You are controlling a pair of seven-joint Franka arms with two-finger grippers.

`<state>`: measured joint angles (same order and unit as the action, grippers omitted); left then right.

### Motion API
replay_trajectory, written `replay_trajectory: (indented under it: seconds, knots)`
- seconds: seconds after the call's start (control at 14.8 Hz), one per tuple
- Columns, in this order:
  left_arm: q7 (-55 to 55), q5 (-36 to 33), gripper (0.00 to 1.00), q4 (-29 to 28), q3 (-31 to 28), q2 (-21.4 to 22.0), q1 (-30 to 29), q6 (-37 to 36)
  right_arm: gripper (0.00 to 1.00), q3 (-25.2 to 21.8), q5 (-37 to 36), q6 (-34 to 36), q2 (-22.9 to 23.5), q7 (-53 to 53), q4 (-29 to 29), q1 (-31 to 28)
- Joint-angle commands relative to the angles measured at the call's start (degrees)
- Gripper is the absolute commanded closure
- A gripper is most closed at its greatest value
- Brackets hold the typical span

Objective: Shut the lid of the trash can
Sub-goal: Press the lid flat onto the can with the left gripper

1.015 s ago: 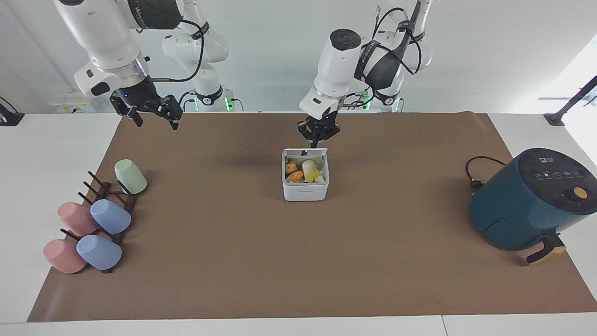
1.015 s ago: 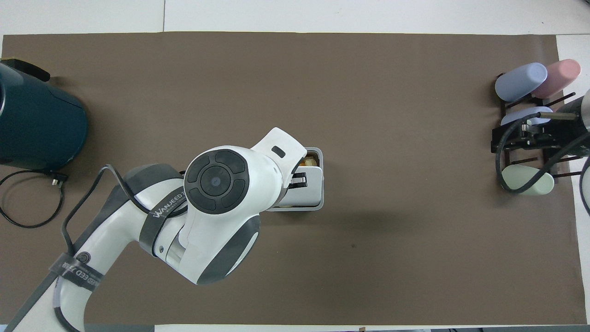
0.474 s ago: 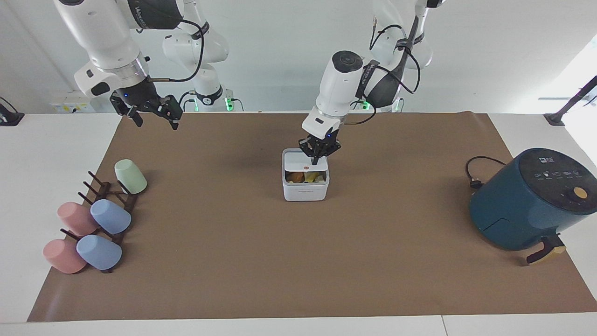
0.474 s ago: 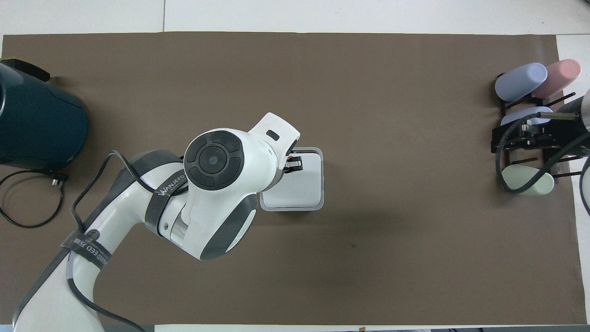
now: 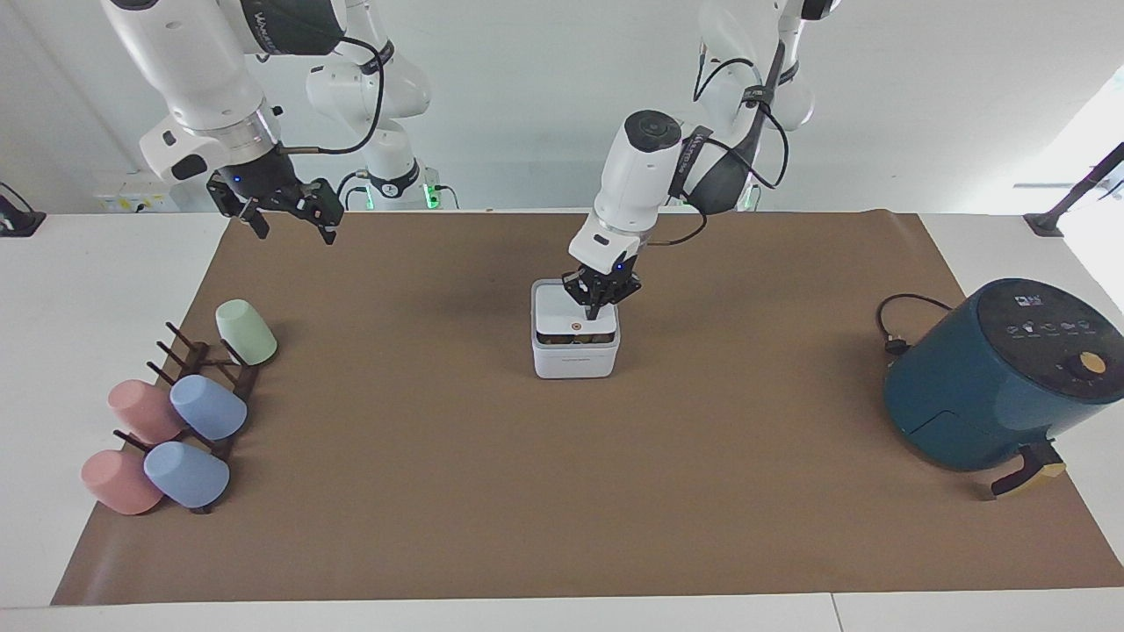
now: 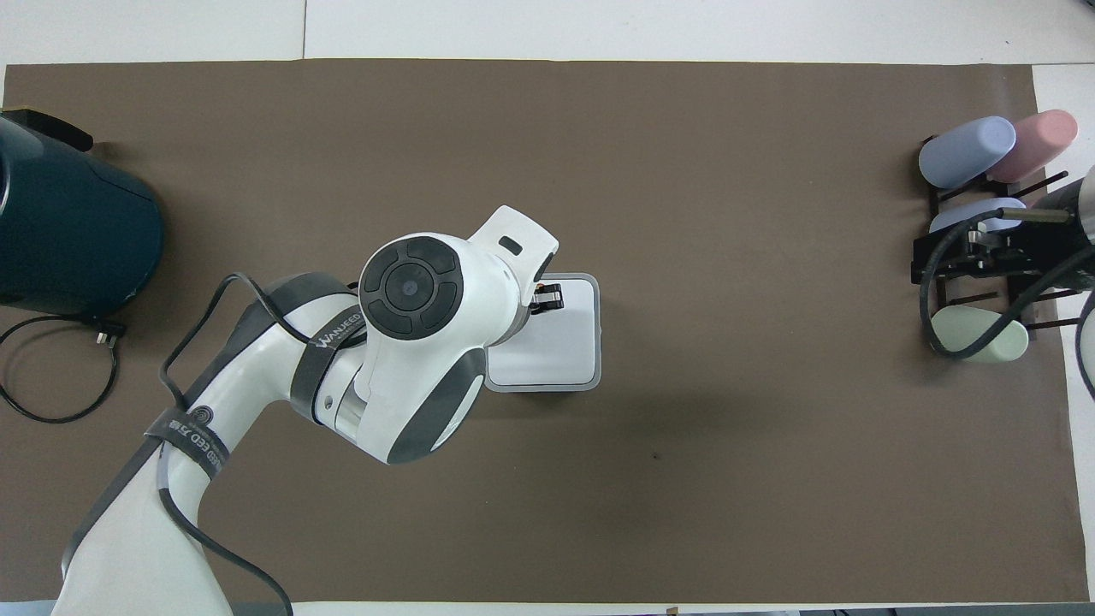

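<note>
1. Since the earlier frames, the lid point(image 5: 563, 309) is coming down: it was slanting half open a moment ago and is now lying almost flat over the trash can point(image 5: 575, 354), with only a thin dark gap showing under its edge farthest from the robots, where a little of the contents is peeking out.
2. That trash can is sitting on the brown mat point(image 5: 439, 456) near the middle of the surface point(image 5: 79, 290), and in the overhead view the lid point(image 6: 560, 346) is covering nearly the whole opening of the trash can point(image 6: 596, 376).
3. Pressing on the lid's top, close to its farther edge and next to the small orange dot, the left hand point(image 5: 595, 303) is pointing its fingertips down with the fingers drawn close together and nothing held between them; in the overhead view the left hand point(image 6: 547, 299) is showing just past the white wrist.
4. Over the mat's corner at the right arm's end of the surface, the right hand point(image 5: 290, 219) is waiting in the air with its fingers spread apart and empty.
5. Farther from the robots at that same end, a dark wooden rack point(image 5: 206, 373) is carrying pastel cups point(image 5: 208, 408) in green, blue and pink.
6. At the left arm's end of the surface, a teal air fryer point(image 5: 992, 377) is standing with its black cord point(image 5: 891, 325) curling on the mat beside it.
</note>
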<state>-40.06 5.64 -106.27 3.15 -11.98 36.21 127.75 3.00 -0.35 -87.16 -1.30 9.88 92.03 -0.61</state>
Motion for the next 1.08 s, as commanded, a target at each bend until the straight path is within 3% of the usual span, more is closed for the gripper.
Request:
replay_trajectory:
  seconds: [0.0,1.02]
  knots:
    - [0.24,0.07,1.00,0.72,0.19,-1.03,-0.35,1.19,0.00,0.34,1.14,0.94,-0.29,0.14,0.17,-0.70]
    - [0.16,-1.86,1.00,0.80,0.10,-3.67,0.71,1.28,0.00,0.34,1.06,0.94,-0.29,0.14,0.08,-0.70]
